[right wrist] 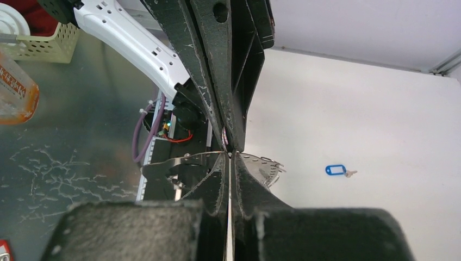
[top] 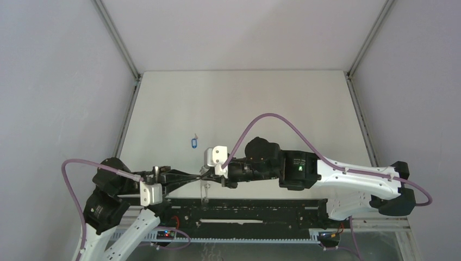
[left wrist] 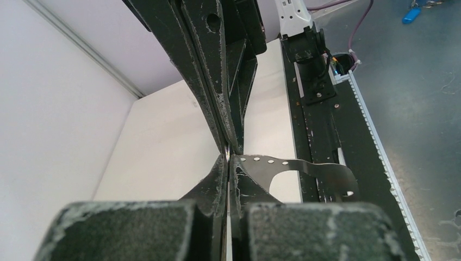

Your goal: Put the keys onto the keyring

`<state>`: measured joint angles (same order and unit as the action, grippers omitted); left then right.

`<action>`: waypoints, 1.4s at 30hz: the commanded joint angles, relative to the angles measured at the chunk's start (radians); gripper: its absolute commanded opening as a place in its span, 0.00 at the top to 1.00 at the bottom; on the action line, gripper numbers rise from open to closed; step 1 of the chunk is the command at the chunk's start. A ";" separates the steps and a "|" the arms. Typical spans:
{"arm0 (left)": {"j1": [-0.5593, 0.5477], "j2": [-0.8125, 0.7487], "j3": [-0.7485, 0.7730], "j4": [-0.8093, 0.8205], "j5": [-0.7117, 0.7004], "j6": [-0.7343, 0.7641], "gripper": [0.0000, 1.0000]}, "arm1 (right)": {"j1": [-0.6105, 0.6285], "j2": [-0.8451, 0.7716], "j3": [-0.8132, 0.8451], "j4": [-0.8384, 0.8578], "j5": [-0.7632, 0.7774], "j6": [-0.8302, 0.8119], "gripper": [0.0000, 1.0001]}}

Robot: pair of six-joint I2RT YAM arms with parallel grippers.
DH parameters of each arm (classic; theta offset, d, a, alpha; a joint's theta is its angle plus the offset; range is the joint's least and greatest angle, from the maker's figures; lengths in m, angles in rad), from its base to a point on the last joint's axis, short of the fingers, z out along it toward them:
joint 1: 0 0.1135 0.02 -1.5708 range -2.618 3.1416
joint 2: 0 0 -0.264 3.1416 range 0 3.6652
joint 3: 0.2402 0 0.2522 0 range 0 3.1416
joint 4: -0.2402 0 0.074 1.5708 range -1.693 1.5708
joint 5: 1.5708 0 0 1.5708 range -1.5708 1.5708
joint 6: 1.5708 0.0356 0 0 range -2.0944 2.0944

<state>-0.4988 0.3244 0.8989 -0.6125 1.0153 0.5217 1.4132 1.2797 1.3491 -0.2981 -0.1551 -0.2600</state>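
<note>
The keyring [left wrist: 318, 167] is a thin grey metal band with a row of small holes, held in the air above the table's near edge. My left gripper [left wrist: 229, 157] is shut on it, with the band curving off to the right of the tips. My right gripper [right wrist: 229, 155] meets it tip to tip and is shut on the same keyring [right wrist: 182, 161]. In the top view the left gripper [top: 199, 175] and right gripper [top: 210, 173] touch at the middle front. A blue-headed key [top: 192, 142] lies flat on the white table, apart from both; it also shows as the blue key [right wrist: 337, 170]. No black-headed key shows.
A black slotted rail [top: 244, 209] runs along the table's near edge under the grippers. Grey walls and metal posts close in the table [top: 282, 109] on three sides. Off the table stand an orange bottle [right wrist: 15, 87] and a pale basket [right wrist: 51, 43].
</note>
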 commanded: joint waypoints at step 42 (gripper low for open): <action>0.005 0.043 0.140 -0.215 -0.038 -0.045 0.56 | 0.020 -0.099 -0.155 0.186 0.055 0.087 1.00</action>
<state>-0.4988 0.3344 0.9443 -0.7986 0.9104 0.4850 1.4303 1.2125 1.1881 -0.1482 -0.0765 -0.1764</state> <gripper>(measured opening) 0.439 0.006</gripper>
